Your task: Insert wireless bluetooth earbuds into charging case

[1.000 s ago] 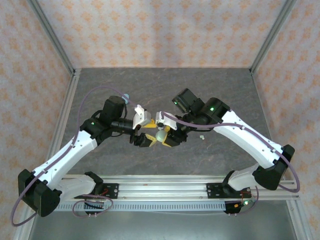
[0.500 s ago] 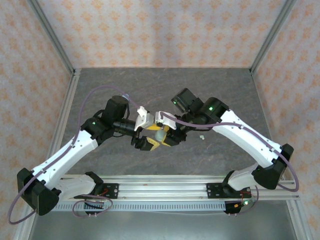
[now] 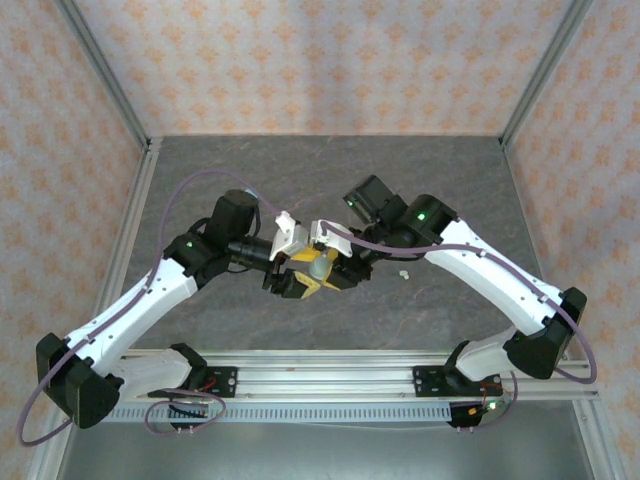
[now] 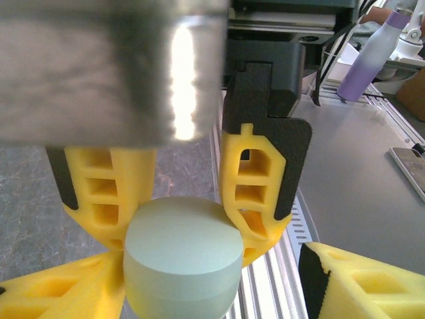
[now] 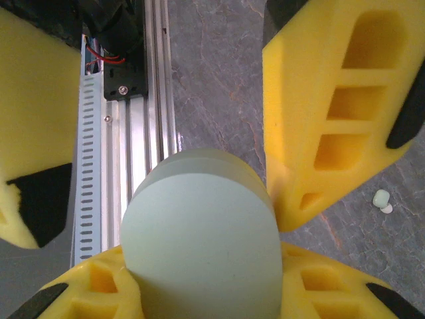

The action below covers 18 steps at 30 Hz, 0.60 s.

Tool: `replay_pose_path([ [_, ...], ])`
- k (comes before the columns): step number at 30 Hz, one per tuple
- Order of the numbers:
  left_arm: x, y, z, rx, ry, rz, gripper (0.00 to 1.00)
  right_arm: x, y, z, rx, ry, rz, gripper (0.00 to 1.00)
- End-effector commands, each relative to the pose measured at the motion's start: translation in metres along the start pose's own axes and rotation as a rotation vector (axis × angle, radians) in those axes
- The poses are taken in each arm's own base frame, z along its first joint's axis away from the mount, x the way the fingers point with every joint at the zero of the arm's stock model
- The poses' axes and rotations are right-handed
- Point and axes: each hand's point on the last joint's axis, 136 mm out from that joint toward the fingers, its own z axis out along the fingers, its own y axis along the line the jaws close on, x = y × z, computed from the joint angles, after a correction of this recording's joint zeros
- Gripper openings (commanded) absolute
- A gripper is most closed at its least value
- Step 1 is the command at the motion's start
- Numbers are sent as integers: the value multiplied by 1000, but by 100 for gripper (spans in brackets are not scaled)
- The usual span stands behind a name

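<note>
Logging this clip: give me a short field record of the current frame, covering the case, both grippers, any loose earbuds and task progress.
charging case: pale mint-green, rounded, lid shut, between the fingers of both grippers, apparently off the table
left gripper: yellow fingers flank the case; grip unclear
right gripper: both fingers touch the case, gripping it from either side
loose earbud: whitish-green, lying on the table to the right of the grippers
progress: that earbud not yet in the case
</note>
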Motion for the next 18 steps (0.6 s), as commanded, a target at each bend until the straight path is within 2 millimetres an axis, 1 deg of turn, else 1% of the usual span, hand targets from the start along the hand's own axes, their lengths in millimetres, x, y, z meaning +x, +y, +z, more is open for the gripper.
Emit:
replay_pose_path([
  [1, -13, 0, -1, 6, -23, 41, 66, -5, 6, -9, -5, -41, -26, 19],
  [11, -11, 4, 2, 6, -15, 35, 54, -7, 9, -11, -17, -57, -29, 19],
  [18, -9, 5, 2, 3, -9, 39, 53, -7, 11, -12, -22, -61, -30, 19],
])
